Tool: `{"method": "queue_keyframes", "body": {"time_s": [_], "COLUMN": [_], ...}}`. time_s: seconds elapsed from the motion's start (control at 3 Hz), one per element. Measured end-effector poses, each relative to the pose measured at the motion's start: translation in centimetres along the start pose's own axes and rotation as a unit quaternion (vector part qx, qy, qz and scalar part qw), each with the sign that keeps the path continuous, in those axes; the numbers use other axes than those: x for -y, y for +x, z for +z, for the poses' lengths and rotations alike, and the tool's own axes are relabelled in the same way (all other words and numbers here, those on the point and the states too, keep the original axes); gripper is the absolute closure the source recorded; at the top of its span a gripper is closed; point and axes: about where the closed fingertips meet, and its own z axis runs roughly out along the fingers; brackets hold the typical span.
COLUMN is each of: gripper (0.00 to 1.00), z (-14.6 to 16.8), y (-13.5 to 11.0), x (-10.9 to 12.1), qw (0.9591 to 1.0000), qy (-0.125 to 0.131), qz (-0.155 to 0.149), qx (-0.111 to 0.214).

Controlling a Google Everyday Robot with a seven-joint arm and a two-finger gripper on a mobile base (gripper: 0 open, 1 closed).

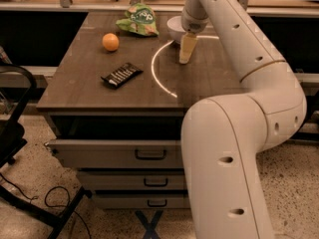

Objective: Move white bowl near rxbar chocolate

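Note:
The white bowl [174,28] sits at the back of the wooden table [89,83], right of the green snack bag; my arm hides its right side. My gripper [187,50] hangs pointing down just in front of and right of the bowl, low over the tabletop, holding nothing that I can see. The rxbar chocolate [121,74], a flat black wrapper, lies on the left front part of the table, well left of and nearer than the bowl.
An orange [110,42] lies behind the bar. A green snack bag [138,20] lies at the back, left of the bowl. A bright arc of light [155,73] curves across the tabletop. Drawers [149,154] sit below. A black chair [15,133] stands at the left.

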Motion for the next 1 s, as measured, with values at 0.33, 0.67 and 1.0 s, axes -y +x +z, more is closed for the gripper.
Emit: {"method": "queue_keyframes", "body": {"time_s": [0.33, 0.67, 1.0], "gripper": [0.36, 0.59, 0.83], "z": [0.6, 0.3, 2.0], "y": [-0.5, -0.6, -0.8], "x": [-0.5, -0.4, -1.3], "qw": [0.9999, 0.9999, 0.9993], "qy": [-0.014, -0.014, -0.034], "qz": [-0.004, -0.004, -0.002], "qx": [0.006, 0.006, 0.017]}}
